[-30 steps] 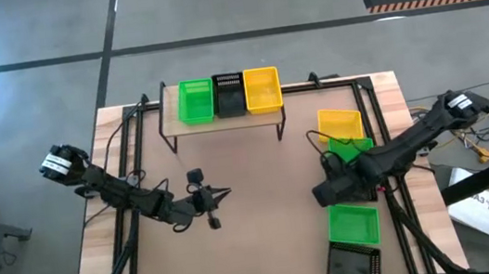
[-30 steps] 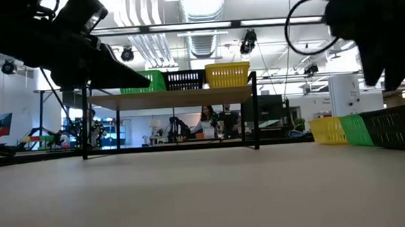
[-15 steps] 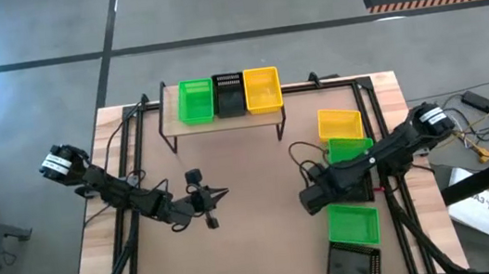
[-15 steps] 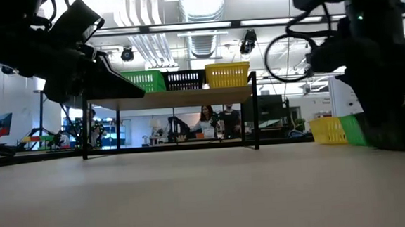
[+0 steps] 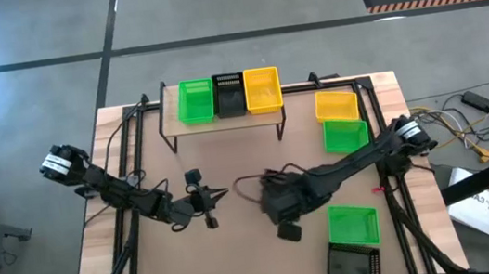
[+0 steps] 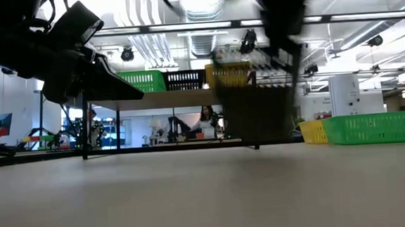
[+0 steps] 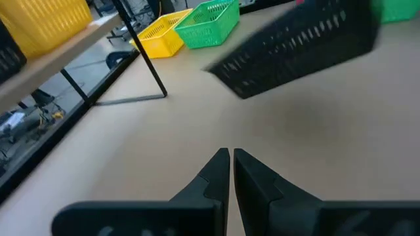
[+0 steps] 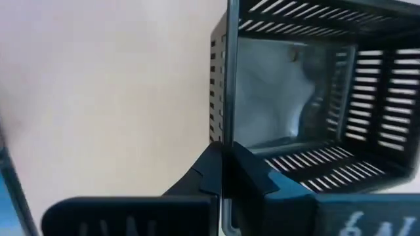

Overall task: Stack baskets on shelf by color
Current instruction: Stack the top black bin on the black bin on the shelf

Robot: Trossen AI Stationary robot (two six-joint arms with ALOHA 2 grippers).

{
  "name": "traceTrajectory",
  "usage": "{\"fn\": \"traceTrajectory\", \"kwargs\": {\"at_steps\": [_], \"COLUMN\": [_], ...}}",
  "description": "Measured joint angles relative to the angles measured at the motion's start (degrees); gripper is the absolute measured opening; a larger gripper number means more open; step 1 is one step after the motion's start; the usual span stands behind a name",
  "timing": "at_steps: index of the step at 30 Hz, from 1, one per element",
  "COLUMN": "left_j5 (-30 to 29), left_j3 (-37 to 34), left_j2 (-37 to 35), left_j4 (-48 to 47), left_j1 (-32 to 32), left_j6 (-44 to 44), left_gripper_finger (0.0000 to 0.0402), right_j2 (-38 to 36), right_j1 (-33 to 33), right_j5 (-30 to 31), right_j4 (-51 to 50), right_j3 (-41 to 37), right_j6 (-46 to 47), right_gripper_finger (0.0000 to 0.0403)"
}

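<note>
The shelf (image 5: 224, 121) at the table's far side carries a green basket (image 5: 195, 101), a black basket (image 5: 230, 94) and a yellow basket (image 5: 262, 90) side by side. My right gripper (image 8: 223, 172) is over the table's middle, shut on another black basket (image 5: 277, 198), which shows tilted in the left wrist view (image 7: 295, 46). My left gripper (image 5: 222, 194) hovers shut left of it, holding nothing. On the right, resting on their bottoms, are a yellow basket (image 5: 336, 105), two green baskets (image 5: 347, 134) (image 5: 352, 223) and a black basket (image 5: 352, 262). My right gripper pinches one perforated side wall of the black basket at its rim (image 8: 223, 124), one finger outside the wall and one inside the hollow. The fingers come from above, slanting down. The basket hangs tilted and lifted clear of the table.
The shelf's thin black legs (image 5: 170, 141) stand on the table. Black frame rails (image 5: 122, 171) run along both table sides. Bare tabletop (image 5: 241, 259) lies near the front edge and between the shelf and the grippers.
My right gripper has shut on the black basket's wall among the baskets at the right, lifted it clear and carried it toward the table's left, to the middle. The basket now hangs tilted. The green basket behind its old place now shows fully.
</note>
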Motion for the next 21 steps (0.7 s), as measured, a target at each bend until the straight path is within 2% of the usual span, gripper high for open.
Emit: {"fn": "traceTrajectory", "kwargs": {"at_steps": [5, 9, 15, 18, 21], "left_j5": [0.0, 0.02, 0.05, 0.11, 0.15], "left_j3": [-1.8, -3.25, -3.79, -3.87, -3.93], "left_j2": [0.02, 0.02, 0.02, 0.02, 0.02], "left_j4": [-0.04, -0.04, -0.03, -0.03, -0.02], "left_j1": [-0.1, -0.18, -0.33, -0.33, -0.37], "left_j6": [-3.71, -6.56, -8.84, -9.75, -9.81], "left_gripper_finger": [0.0005, 0.0005, 0.0005, 0.0005, 0.0005], "right_j2": [3.17, 5.67, 10.48, 13.82, 14.45], "right_j1": [-1.75, -6.23, -19.28, -26.27, -31.57], "right_j5": [9.31, 17.16, 16.63, 15.44, 8.91], "right_j4": [-0.34, -0.45, -2.52, -6.36, -7.97], "right_j3": [14.33, 25.78, 38.66, 43.27, 41.84], "right_j6": [-20.37, -36.93, -58.13, -63.08, -64.53], "right_gripper_finger": [0.0013, 0.0012, 0.0012, 0.0012, 0.0012]}}
